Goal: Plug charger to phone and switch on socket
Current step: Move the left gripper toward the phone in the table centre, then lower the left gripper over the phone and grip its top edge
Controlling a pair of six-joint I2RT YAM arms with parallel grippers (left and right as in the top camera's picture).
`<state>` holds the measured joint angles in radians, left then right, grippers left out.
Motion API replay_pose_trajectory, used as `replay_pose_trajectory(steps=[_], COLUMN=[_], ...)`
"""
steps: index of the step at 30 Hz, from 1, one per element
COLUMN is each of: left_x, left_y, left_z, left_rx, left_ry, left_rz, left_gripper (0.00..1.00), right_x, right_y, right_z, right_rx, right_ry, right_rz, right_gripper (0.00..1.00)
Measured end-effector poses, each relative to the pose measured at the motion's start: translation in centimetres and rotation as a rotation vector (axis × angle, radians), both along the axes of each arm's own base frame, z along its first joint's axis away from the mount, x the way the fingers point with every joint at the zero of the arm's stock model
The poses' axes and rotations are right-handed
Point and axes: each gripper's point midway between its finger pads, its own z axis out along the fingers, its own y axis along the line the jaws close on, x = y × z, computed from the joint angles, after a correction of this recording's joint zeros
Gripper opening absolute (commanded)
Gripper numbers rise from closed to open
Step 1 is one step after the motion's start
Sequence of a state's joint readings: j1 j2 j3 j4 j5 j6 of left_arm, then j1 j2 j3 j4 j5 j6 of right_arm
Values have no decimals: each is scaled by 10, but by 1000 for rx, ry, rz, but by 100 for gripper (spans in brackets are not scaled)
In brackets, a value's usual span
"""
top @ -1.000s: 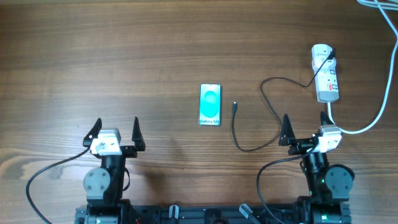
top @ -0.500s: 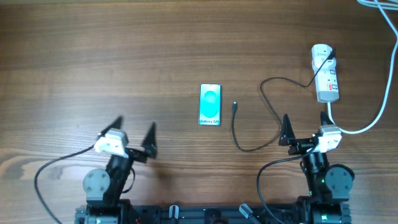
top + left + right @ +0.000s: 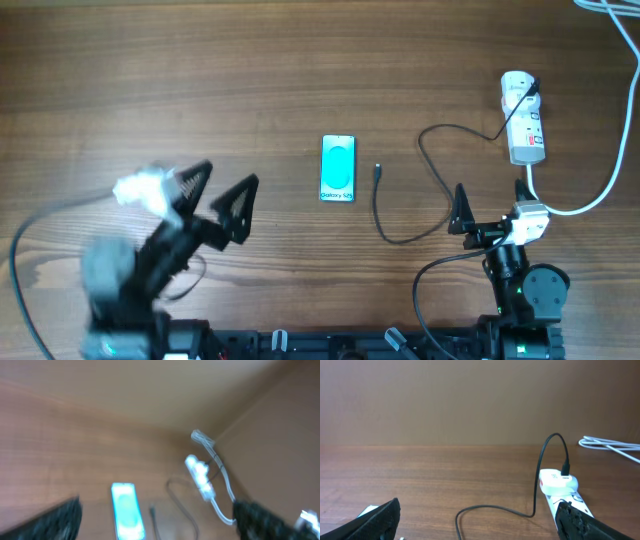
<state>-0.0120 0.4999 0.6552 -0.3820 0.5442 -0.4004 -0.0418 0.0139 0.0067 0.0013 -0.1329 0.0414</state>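
Brown wood-grain tabletop (image 3: 200,80) under both arms. At its middle, phone (image 3: 338,168), flat, cyan screen up. Just right of it and not touching, connector tip of charger (image 3: 377,171); black cable looping past right gripper (image 3: 490,196), then up to a white charger plug (image 3: 529,92) in socket (image 3: 523,130) at far right, well apart from phone. Thick white cord (image 3: 610,190) curving off from socket's near end. Left gripper (image 3: 228,176) blurred, lifted, tilted toward phone, spread wide, holding nothing. Right gripper low by the near edge, likewise spread, empty.
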Motion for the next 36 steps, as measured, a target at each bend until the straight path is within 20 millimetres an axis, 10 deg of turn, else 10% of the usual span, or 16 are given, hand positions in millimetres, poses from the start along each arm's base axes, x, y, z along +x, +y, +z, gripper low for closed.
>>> replay_pose_trajectory(steps=[8,15,22,36], left_x=[55,45,99,124], left_y=[-29,-90,-131,-172], left_z=[-12,-61,-152,-259], left_rx=[71,355,549,702], left_ry=[751,1089,1165,1137], left_rz=[-162,-153,-102,-105], left_gripper=[100,100,100,100], right_x=[0,0,0,0], right_y=[0,-1,-1,-1], right_z=[0,0,0,0], right_rx=[0,0,0,0], right_ry=[2,2,2,2], right_rz=[-2,-3,-3,-3], right_gripper=[100,100,100,100])
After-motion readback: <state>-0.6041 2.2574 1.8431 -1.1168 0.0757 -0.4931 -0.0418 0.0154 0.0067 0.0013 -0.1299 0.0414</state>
